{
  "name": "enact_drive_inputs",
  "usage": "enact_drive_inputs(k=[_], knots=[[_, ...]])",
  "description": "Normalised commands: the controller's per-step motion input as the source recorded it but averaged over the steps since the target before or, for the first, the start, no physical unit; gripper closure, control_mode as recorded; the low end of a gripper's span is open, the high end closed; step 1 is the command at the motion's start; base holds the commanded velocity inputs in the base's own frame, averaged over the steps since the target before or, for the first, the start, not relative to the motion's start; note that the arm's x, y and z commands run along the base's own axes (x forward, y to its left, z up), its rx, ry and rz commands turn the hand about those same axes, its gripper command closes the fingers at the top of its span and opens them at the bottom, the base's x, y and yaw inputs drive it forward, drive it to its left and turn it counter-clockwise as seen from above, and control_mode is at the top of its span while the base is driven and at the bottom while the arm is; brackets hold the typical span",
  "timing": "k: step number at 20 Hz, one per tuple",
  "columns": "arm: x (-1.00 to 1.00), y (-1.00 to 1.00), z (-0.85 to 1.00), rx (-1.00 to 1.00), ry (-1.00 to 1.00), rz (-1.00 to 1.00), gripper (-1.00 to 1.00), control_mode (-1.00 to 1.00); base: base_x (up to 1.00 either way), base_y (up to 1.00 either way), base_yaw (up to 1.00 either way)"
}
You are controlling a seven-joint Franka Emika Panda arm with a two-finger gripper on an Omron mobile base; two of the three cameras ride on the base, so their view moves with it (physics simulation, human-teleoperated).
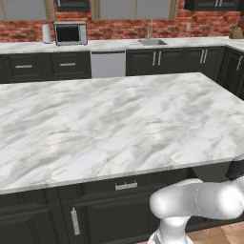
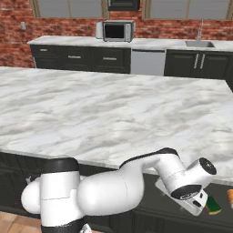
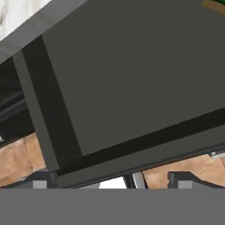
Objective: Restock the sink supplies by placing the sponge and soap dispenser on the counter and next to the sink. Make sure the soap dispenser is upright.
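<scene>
Island [image 1: 109, 124] top is broad, near edge running just above the arm; dark cabinets [image 1: 95, 209] below it, wood floor [image 3: 17, 162] under those. Back table [image 1: 119, 45] sits against the brick wall, well apart from the island, with an aisle between. Sink [image 1: 152, 42] is cut into that table, faucet [image 1: 149, 27] behind it; microwave [image 1: 70, 33] further left, dishwasher [image 1: 108, 64] below. Arm is folded low: elbow bulges up in front of the island's face, forearm drops down and to the right below the island edge. Claw [image 3: 112, 180] is spread wide, holding nothing, tips pointing at an open dark drawer seen at a tilt. Sponge [image 2: 213, 205] sits low down just beside the wrist, inside the open drawer of the island; soap [image 2: 230, 196] just right of it at the frame edge, orientation can't tell. Both well apart from the sink.
</scene>
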Motion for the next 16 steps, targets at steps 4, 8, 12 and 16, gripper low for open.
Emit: enact_drive_inputs(k=[4,8,12,16], knots=[[0.09,-0.58,-0.14,0.12,0.0,0.06,-1.0,-1.0,0.0,0.0,0.0],[0.09,-0.25,-0.28,0.05,0.0,0.07,-1.0,-1.0,0.0,0.0,0.0],[-0.02,0.0,-0.55,0.0,0.01,0.1,-1.0,-1.0,0.0,0.0,0.0],[-0.24,0.05,-0.44,0.0,0.06,0.13,-1.0,-1.0,0.0,0.0,0.0]])
